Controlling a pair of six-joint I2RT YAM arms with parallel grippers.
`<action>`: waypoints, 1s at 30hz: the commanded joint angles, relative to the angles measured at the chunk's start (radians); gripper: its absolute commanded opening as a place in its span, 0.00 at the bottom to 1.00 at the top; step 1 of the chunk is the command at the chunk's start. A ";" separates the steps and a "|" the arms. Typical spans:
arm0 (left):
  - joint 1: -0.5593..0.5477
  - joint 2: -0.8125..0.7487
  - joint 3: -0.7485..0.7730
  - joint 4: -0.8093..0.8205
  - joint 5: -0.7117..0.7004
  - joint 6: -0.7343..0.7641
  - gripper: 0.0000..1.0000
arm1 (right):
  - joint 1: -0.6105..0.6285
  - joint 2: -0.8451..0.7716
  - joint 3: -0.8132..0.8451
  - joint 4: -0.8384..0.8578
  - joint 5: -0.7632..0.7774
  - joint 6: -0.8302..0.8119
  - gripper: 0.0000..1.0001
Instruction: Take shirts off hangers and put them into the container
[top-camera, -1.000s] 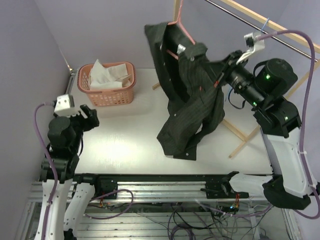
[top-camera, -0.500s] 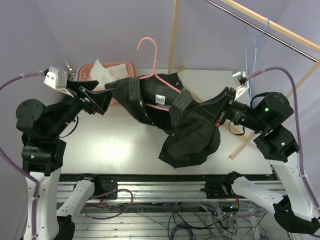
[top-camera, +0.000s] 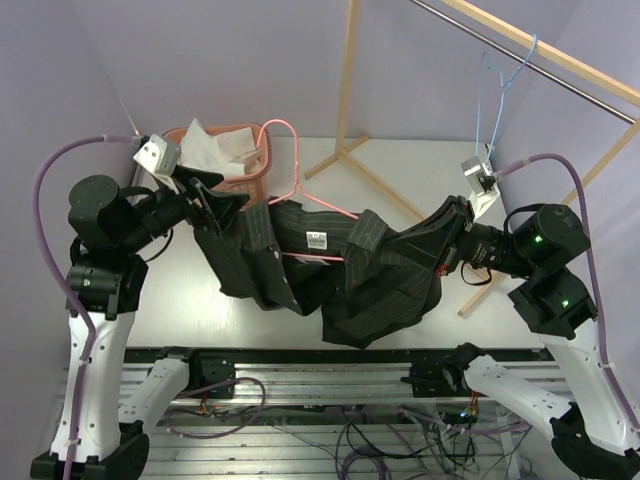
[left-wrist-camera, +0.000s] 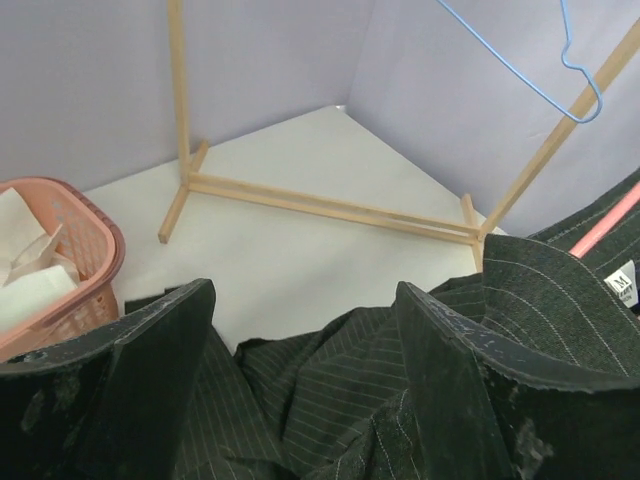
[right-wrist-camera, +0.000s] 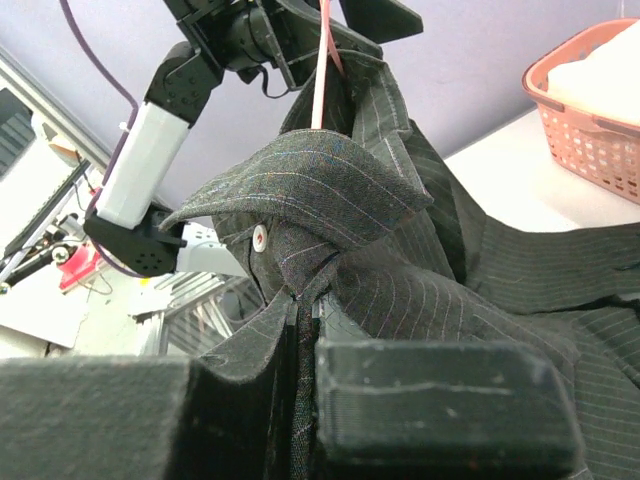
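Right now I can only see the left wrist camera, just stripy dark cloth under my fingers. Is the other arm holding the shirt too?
Observer: Yes. The right gripper is shut on the dark shirt, pinching it just below the collar button.
Operator: I see a bit of pink. Is that the hanger? Is it out?
Observer: It's the pink hanger, and it's not out. Its arms go inside the shirt, with the hook poking up beside the basket.
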 joint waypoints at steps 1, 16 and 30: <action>-0.008 -0.052 -0.002 -0.012 0.004 0.059 0.84 | 0.002 0.001 0.006 0.078 -0.013 0.009 0.00; -0.008 -0.099 0.029 -0.101 -0.093 0.123 0.79 | 0.002 0.046 -0.033 0.098 0.005 -0.013 0.00; -0.008 -0.098 -0.048 -0.119 -0.078 0.136 0.76 | 0.002 0.079 -0.012 0.170 -0.018 0.020 0.00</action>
